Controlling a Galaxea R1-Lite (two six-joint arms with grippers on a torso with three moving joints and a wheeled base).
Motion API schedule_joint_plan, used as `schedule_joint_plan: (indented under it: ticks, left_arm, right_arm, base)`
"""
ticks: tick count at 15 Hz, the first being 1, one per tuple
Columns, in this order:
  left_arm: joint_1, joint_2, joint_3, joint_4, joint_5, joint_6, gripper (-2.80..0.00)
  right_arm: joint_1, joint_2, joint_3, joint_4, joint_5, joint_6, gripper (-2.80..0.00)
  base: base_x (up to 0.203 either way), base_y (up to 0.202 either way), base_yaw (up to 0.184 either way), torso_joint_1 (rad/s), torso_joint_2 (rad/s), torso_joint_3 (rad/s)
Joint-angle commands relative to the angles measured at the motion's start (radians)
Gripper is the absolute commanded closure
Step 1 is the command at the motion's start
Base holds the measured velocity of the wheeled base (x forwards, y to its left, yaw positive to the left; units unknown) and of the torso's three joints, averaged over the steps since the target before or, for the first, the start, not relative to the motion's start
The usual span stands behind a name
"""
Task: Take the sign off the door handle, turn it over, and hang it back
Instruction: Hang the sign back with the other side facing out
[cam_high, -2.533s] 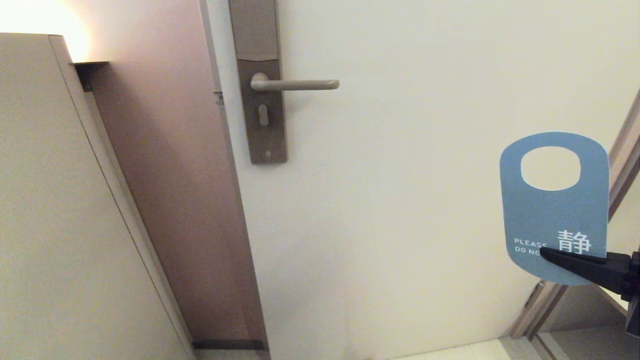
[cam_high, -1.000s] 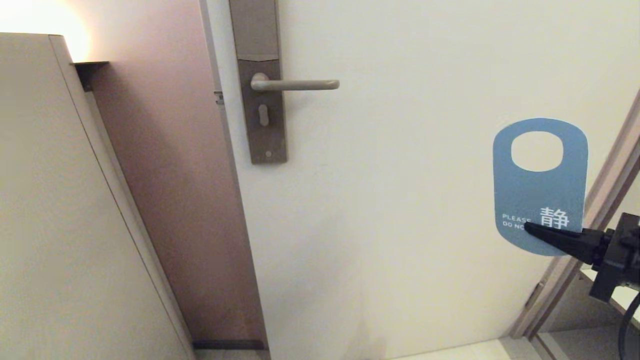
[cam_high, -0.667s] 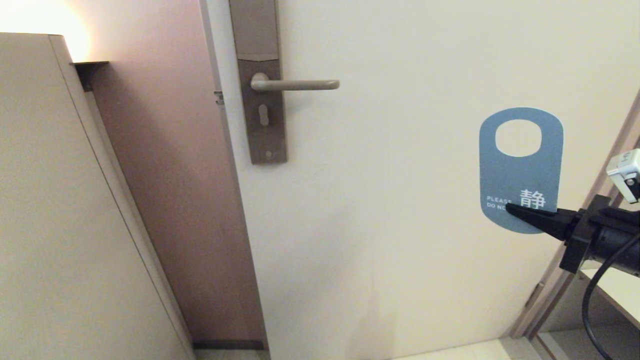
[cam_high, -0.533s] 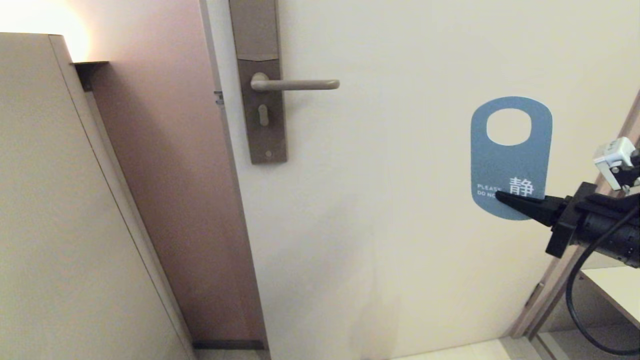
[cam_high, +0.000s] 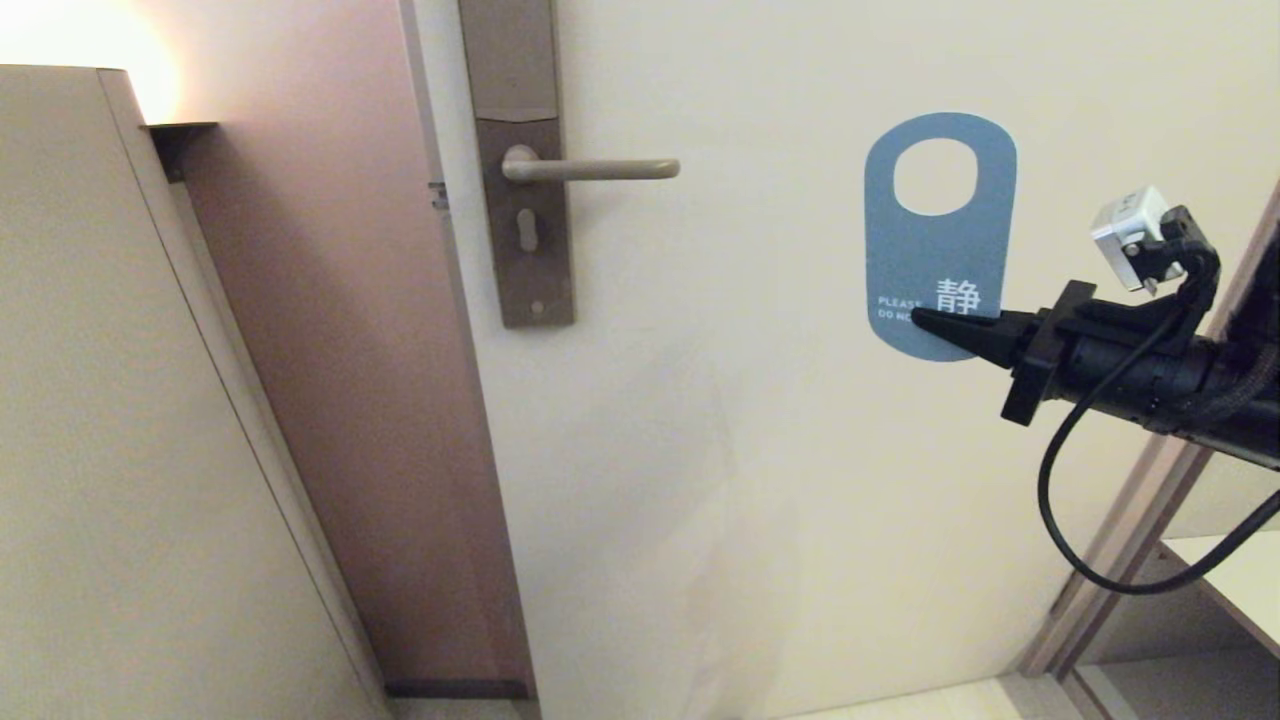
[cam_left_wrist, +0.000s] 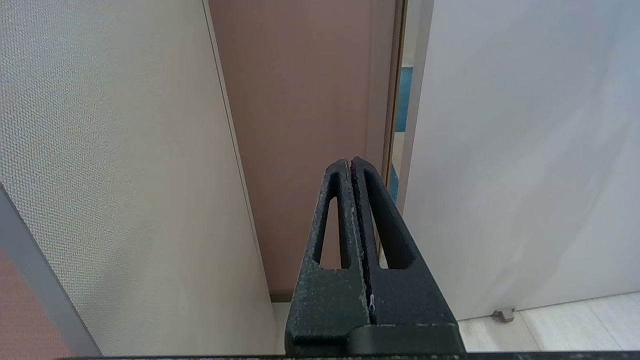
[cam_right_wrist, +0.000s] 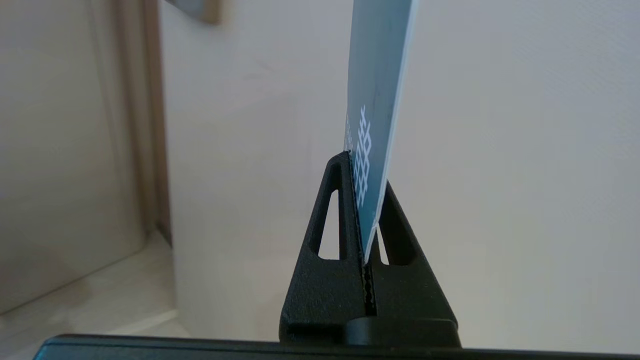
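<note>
Right tool (cam_high: 925, 320) pinches flat rounded blue sign (cam_high: 940, 225), oval hole up.

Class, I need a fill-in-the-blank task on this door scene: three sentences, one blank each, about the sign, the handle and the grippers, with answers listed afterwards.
1. The flat rounded card sign shows its ____ side to the head camera.
2. The right gripper is shut on the sign's ____ edge.
3. The slim beige-bronze metal door handle has ____ hanging on it, and the left gripper is shut and holds nothing.

Missing words: blue; bottom; nothing
</note>
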Motion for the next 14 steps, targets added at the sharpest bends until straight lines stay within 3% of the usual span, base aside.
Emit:
schedule_joint_plan:
  ticks: [1,6,10,14]
  left_arm:
    - [0.0,0.0,0.0,0.0,0.0,0.0,0.0]
    - [0.0,0.0,0.0,0.0,0.0,0.0,0.0]
    - [0.0,0.0,0.0,0.0,0.0,0.0,0.0]
    - [0.0,0.0,0.0,0.0,0.0,0.0,0.0]
  right_arm:
    - [0.03,0.031,-0.035,0.022,0.004,0.0,0.0]
    - [0.109,0.044,-0.167,0.24,-0.002,0.002,0.0]
    - [0.209,0.105,-0.288,0.334,-0.128,0.004,0.0]
    - [0.258,0.167,-0.37,0.355,-0.208,0.004,0.0]
  base:
    - [0.0,0.0,0.0,0.0,0.0,0.0]
    - [0.0,0.0,0.0,0.0,0.0,0.0]
    - [0.0,0.0,0.0,0.0,0.0,0.0]
    - [0.0,0.0,0.0,0.0,0.0,0.0]
